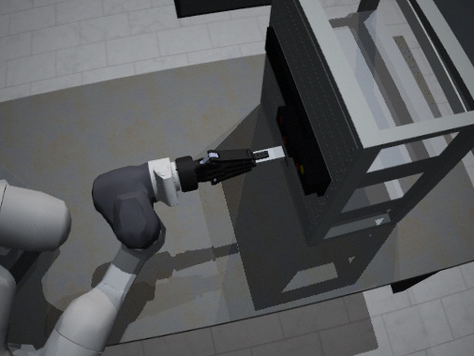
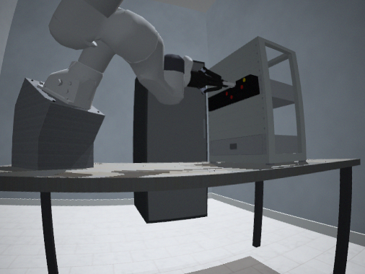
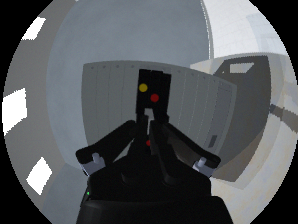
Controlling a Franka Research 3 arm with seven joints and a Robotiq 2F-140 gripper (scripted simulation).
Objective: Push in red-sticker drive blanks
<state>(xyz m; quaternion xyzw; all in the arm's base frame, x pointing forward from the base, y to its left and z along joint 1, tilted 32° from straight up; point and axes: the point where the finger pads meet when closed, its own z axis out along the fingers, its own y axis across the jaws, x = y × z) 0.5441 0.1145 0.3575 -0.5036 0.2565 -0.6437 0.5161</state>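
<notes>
The rack (image 1: 372, 137) (image 2: 234, 124) (image 3: 102, 100) stands upright, with the black storage chassis (image 1: 317, 175) (image 2: 217, 104) (image 3: 162, 82) across its front. One blank carries a yellow sticker (image 1: 302, 170) (image 2: 244, 80) (image 3: 143, 87) near the chassis end. Close to it is a red sticker (image 1: 296, 167) (image 2: 242, 86) (image 3: 154, 98). Two more are a red sticker (image 2: 226, 94) and a lower red sticker (image 2: 231, 97); in the wrist view the fingers hide one of these. My gripper (image 1: 277, 153) (image 2: 231, 84) (image 3: 149, 113) is shut and empty, its pale tips close before the chassis front. Contact and how far each blank stands out cannot be told.
The rack stands on the table (image 1: 140, 112) (image 2: 155, 184). A dark cabinet (image 2: 173, 130) stands behind the table. The rack's side frame is open, with shelves inside. The arm reaches in from the left in the top and exterior views.
</notes>
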